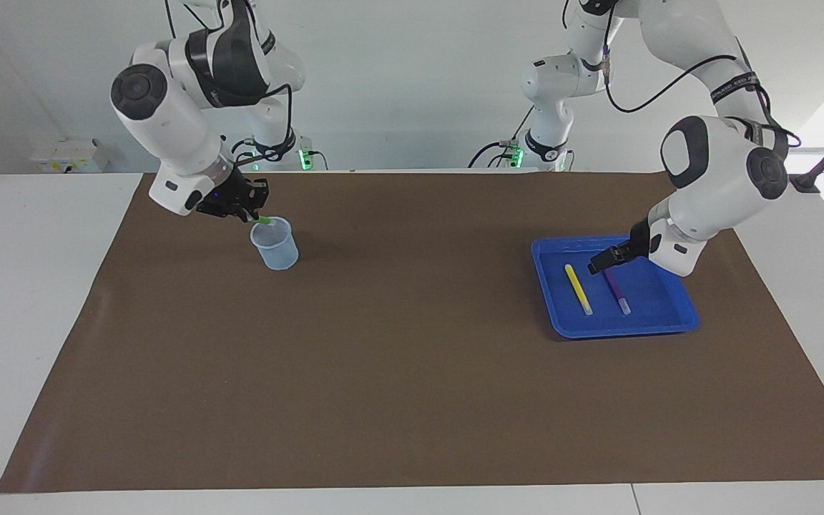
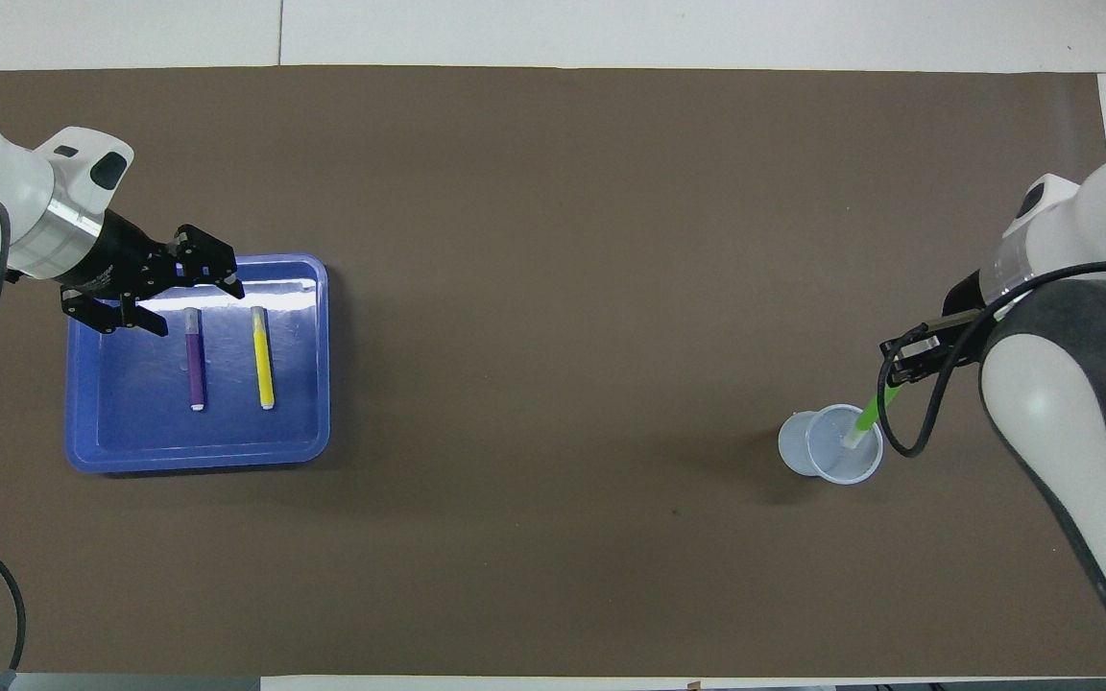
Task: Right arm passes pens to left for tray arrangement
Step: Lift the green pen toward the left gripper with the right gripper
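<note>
The overhead view shows the left gripper (image 2: 186,291) spread wide and empty over the edge of the blue tray (image 2: 313,365) that lies farther from the robots; the facing view shows only a narrow black tip there, but makes clear it hangs above the tray, touching nothing. The yellow pen (image 2: 263,357) and purple pen (image 2: 194,358) lie side by side in the tray, apart, pale tips away from the robots. The right gripper (image 1: 253,213) has its fingers closed on the green pen (image 2: 863,421), held slanting, its pale lower end inside the mouth of the clear plastic cup (image 1: 275,244). The cup stands upright on the matte brown mat (image 1: 412,400) covering the white worktop (image 1: 18,300). Lettering on the arms' black cable straps is unreadable.
</note>
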Robot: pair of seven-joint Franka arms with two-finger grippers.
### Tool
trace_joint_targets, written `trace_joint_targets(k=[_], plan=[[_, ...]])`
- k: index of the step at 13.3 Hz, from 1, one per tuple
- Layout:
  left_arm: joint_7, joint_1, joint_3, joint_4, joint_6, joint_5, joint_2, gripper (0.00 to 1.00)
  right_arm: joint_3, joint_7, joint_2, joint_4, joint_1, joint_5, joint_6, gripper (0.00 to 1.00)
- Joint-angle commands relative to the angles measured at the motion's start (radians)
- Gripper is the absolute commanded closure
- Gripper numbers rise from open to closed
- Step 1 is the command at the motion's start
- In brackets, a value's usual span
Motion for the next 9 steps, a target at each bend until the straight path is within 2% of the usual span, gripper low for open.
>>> trace_joint_targets(k=[1,4,9], plan=[[-0.292,-0.014,-0.055,0.072,-0.074,-0.073,-0.033,0.00,0.016,0.045,0.013,0.123,0.004,0.042,-0.049,1.00],[-0.637,-0.016,-0.067,0.067,-0.028,-0.242,-0.106,0.00,0.022,0.293,0.015,0.140,0.030,0.253,0.025,1.00],[-1.103,-0.019,-0.147,0.051,0.102,-0.402,-0.135,0.00,0.022,0.696,0.015,0.133,0.180,0.363,0.194,1.00]])
